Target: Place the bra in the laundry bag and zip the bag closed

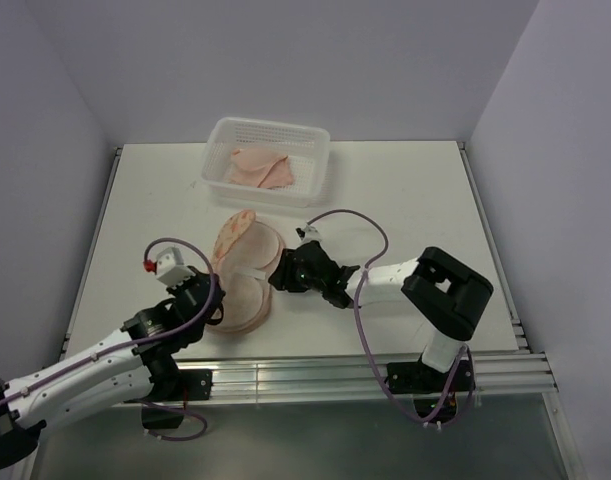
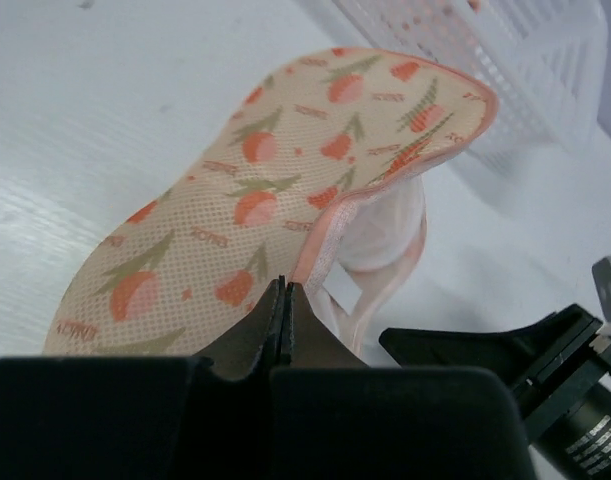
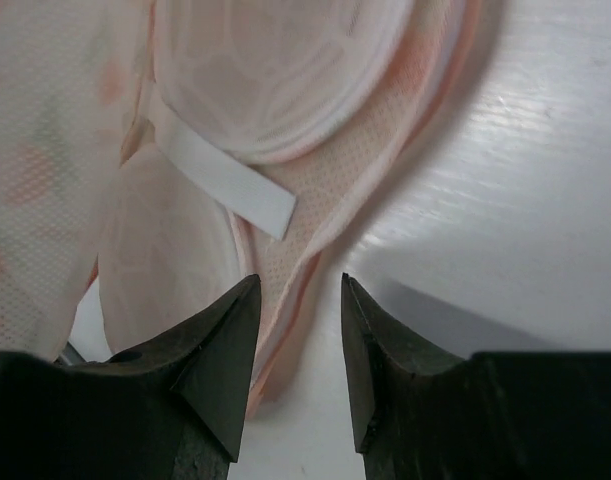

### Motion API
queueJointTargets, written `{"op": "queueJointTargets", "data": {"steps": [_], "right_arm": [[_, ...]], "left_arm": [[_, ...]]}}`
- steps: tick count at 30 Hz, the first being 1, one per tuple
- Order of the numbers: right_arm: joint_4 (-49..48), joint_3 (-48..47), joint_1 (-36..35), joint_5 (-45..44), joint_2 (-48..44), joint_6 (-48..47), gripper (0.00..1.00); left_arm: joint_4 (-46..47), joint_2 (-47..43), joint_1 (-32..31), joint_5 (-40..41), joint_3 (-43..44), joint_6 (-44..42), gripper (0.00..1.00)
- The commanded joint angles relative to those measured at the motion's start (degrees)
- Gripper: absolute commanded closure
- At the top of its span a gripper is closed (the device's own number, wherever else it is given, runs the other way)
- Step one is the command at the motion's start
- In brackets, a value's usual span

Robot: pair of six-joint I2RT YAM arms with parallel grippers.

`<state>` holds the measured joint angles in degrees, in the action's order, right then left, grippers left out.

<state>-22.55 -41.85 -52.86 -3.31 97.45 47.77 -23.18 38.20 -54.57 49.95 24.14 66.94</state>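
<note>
The laundry bag (image 1: 235, 238), a peach pouch with an orange-pink print, lies open at the middle of the table. Its upper flap (image 2: 285, 160) is lifted, and my left gripper (image 2: 283, 285) is shut on that flap's edge. The pale pink bra (image 3: 275, 70) sits inside the bag, both cups and a white label strip (image 3: 225, 180) showing; it also shows under the flap (image 2: 385, 225). My right gripper (image 3: 300, 285) is open at the bag's right side (image 1: 278, 275), with the lower flap's rim (image 3: 315, 230) lying between its fingers, untouched by the right one.
A white mesh basket (image 1: 315, 165) stands at the back of the table with pinkish garments (image 1: 260, 168) inside. Bare white tabletop (image 1: 415, 200) spreads to the right. The table's metal rail (image 1: 315, 372) runs along the near edge.
</note>
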Motion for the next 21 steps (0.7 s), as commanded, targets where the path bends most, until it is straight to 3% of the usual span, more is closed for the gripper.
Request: {"op": "queueJointTargets", "data": {"steps": [1, 6, 14, 15, 16, 17, 18, 19, 21], "right_arm": [[0.5, -4.7, -0.7, -3.9, 2.7, 0.0, 0.55], [3.0, -10.7, -0.8, -4.7, 8.5, 0.0, 0.60], [5.3, -15.0, -1.1, -5.1, 11.1, -0.3, 0.59], [5.5, -15.1, -1.1, -5.0, 11.0, -0.6, 0.59], [5.8, -15.2, -1.2, -4.8, 10.8, -0.7, 0.59], [6.1, -15.3, -1.2, -4.7, 10.7, -1.0, 0.59], [6.8, -15.2, -1.2, -4.9, 9.9, -1.6, 0.59], [7.0, -14.9, -1.1, -4.9, 9.3, -2.0, 0.59], [7.7, -14.0, -1.2, -5.0, 7.1, -3.1, 0.59]], "left_arm": [[-14.7, -5.7, 0.3, 10.8, 2.5, 13.5, 1.00], [-22.9, -10.9, 0.3, 17.3, 4.2, 22.2, 1.00], [-52.4, -6.2, 0.6, 28.8, 11.1, 49.2, 1.00], [-55.5, -4.5, 0.7, 30.4, 11.7, 52.4, 0.96], [-55.6, -4.0, 1.1, 31.1, 13.0, 51.0, 0.84], [-55.6, -3.7, 2.3, 31.4, 13.6, 50.0, 0.56], [-55.6, -4.0, 3.1, 31.8, 14.0, 48.8, 0.44], [-55.6, -4.6, 3.3, 32.0, 14.2, 47.5, 0.23], [-55.1, -7.5, 3.4, 31.8, 13.9, 47.5, 0.09]]}}
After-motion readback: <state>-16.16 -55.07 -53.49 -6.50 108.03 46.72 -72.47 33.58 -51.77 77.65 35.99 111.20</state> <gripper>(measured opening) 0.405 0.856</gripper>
